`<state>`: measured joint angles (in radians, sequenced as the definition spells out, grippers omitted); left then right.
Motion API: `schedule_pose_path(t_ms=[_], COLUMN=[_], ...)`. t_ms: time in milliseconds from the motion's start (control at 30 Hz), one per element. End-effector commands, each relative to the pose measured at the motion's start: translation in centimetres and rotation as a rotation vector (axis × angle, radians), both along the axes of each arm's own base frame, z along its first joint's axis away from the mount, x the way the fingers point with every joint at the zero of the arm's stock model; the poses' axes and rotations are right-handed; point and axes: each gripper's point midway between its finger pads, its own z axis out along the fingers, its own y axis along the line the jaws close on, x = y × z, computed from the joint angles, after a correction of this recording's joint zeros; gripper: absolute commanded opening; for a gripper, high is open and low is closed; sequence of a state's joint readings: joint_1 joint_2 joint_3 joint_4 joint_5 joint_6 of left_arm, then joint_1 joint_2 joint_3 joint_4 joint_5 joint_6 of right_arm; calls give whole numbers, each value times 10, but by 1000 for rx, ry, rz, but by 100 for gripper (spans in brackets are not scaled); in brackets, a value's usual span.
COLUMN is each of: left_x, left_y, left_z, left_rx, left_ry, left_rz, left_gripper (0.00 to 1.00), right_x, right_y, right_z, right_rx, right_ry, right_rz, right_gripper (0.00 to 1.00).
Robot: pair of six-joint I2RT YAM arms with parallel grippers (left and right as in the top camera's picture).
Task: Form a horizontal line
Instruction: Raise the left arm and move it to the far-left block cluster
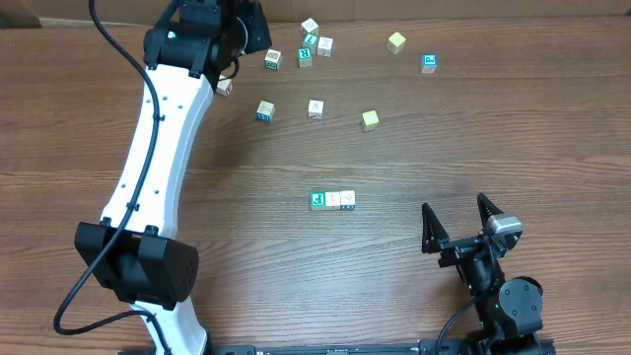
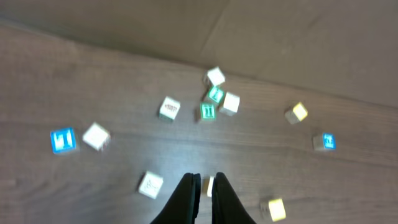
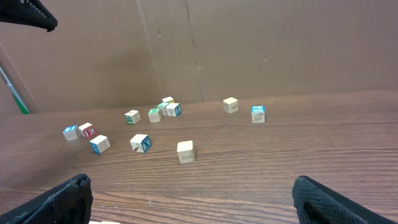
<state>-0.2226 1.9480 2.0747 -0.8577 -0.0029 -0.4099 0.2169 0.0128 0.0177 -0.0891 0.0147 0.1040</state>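
The horizontal line (image 1: 332, 200) is a short row of touching alphabet cubes at mid-table, with a green-printed cube at its left end. Only its top edge shows at the bottom left of the right wrist view (image 3: 99, 222). My left gripper (image 1: 252, 35) hangs high over the far left of the table. In the left wrist view its fingers (image 2: 204, 186) are almost together and hold nothing. A pale loose cube (image 2: 210, 185) on the table shows through the slit between them. My right gripper (image 1: 459, 221) is wide open and empty, to the right of the row and nearer the front, as the right wrist view (image 3: 199, 202) also shows.
Several loose cubes lie at the back: a cluster (image 1: 310, 44), a yellow one (image 1: 396, 41), a blue one (image 1: 429, 63), a reddish one (image 1: 226, 87), and others (image 1: 265, 110) (image 1: 315, 108) (image 1: 370, 119). A cardboard wall (image 3: 249, 43) stands behind the table.
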Motion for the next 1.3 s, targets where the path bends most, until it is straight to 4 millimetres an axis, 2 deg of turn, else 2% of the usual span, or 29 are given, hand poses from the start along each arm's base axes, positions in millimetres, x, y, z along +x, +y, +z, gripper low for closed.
schedule_pose_path(t_ms=[0,167,433,567,733,800,900,967,1067,1133,1267], left_x=[8,14,20,25,33,34,37,38,39,39,39], left_y=[-3,9,35,42,53,57,63,68,75,80,86], left_z=[1,-3,-29,-51,-92,-108,-131,-140,-153,-158,-175], left_rx=[62,109,223,236,253,260,271,280,316,338,381], left_ry=[-39,-45,9,55,135,169,215,231,254,266,300], left_rz=[-53,0,105,116,131,136,142,141,112,94,51], left_gripper=[8,7,8,11,16,21,33,38,64,72,76], right_x=[0,0,0,0,0,0,0,0,0,0,0], right_y=[1,1,1,1,1,1,1,1,1,1,1], right_z=[-1,-1,-1,-1,-1,-1,-1,-1,-1,-1,-1], right_rx=[-3,-3,-3,-3,-3,-3,-3,-3,-3,-3,-3], right_ry=[-8,-8,-8,-7,-8,-8,-8,-7,-8,-8,-8], right_rz=[3,3,3,3,3,3,3,3,3,3,3], right_gripper=[100,100,100,100,100,100,100,100,100,100,100])
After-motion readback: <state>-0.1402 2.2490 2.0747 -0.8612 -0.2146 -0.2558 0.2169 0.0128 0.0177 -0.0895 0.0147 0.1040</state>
